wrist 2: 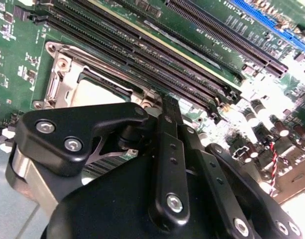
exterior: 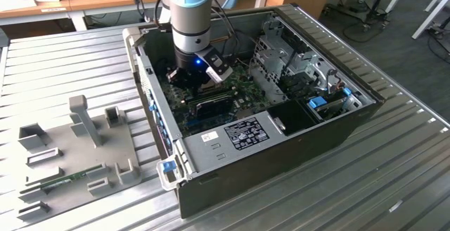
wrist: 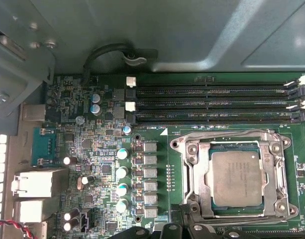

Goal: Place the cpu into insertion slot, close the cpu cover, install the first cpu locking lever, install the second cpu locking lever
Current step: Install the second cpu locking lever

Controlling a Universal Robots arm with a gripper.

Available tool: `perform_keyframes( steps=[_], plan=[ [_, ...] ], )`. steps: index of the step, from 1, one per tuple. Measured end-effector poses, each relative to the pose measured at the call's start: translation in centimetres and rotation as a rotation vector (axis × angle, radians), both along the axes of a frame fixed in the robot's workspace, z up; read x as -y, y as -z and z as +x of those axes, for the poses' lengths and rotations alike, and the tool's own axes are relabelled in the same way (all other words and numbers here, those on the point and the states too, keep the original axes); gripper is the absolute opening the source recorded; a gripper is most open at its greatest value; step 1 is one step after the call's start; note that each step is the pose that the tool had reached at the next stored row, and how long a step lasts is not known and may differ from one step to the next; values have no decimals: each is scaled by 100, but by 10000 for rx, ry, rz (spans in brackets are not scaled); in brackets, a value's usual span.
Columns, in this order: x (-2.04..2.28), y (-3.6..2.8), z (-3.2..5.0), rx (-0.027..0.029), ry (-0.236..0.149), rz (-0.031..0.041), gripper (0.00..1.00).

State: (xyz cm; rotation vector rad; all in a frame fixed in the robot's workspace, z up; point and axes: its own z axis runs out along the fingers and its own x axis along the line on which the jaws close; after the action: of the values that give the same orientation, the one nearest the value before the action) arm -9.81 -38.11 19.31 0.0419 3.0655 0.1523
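The cpu (wrist: 239,178), a dull grey square, lies flat in the socket on the green motherboard. The cpu cover (wrist: 280,174), a silvery frame with an open window, lies down around it. A thin wire lever (wrist: 227,133) runs along the socket's edge on the memory-slot side. In the exterior view my gripper (exterior: 193,80) reaches down into the open computer case. In the second wrist view the gripper (wrist 2: 168,101) is shut with nothing in it. Its tip sits at the corner of the socket frame (wrist 2: 57,74), next to the memory slots (wrist 2: 142,55), and the black linkage hides much of the socket.
The black computer case (exterior: 281,152) lies open on a ribbed metal table (exterior: 70,67). Drive cages (exterior: 295,62) crowd the case on the exterior view's right. A grey fixture plate (exterior: 77,152) with holders lies on the exterior view's left. Capacitors (wrist: 121,172) and rear ports (wrist: 38,181) flank the socket.
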Motion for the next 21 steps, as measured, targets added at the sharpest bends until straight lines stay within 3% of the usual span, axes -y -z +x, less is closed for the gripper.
perform_keyframes(
  steps=[7,19,21],
  plan=[
    [-3,-22,3,16,-1,20,11],
    [0,-266,2,3,0,3,11],
    [-1,-278,2,4,0,5,11]
  ],
)
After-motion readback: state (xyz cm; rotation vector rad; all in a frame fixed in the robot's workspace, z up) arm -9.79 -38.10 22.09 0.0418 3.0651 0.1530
